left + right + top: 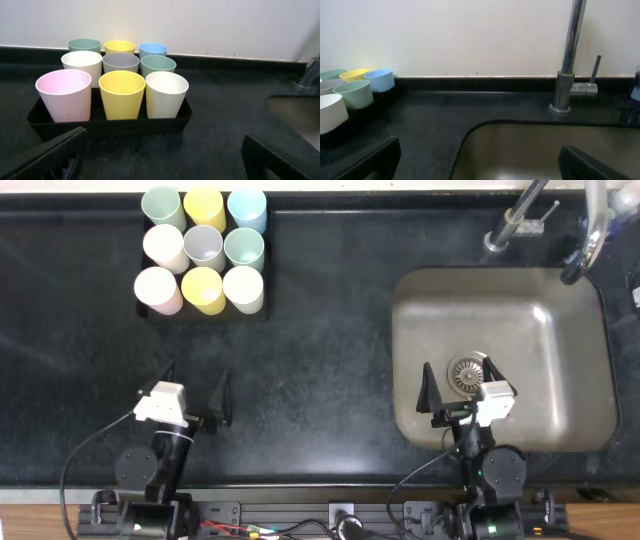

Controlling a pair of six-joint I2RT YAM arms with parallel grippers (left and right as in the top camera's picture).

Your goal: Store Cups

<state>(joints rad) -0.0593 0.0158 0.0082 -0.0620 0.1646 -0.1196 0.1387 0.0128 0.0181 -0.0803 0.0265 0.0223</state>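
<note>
A black tray [268, 300] [186, 116] at the back left of the counter holds several upright pastel cups in three rows: pink [65, 94], yellow [122, 93] and white [166, 93] nearest me, with green, yellow and blue ones [247, 208] at the back. My left gripper [192, 392] [162, 155] is open above the counter in front of the tray, nothing between its fingers. My right gripper [462, 387] [477, 160] is open over the sink [585, 360], also holding nothing. The tray's cups [354, 92] appear far off in the right wrist view.
A steel tap [520, 218] [567, 60] rises behind the sink, whose drain [466, 372] lies near my right gripper. The dark counter [320, 380] stretches between tray and sink. A pale wall backs the counter.
</note>
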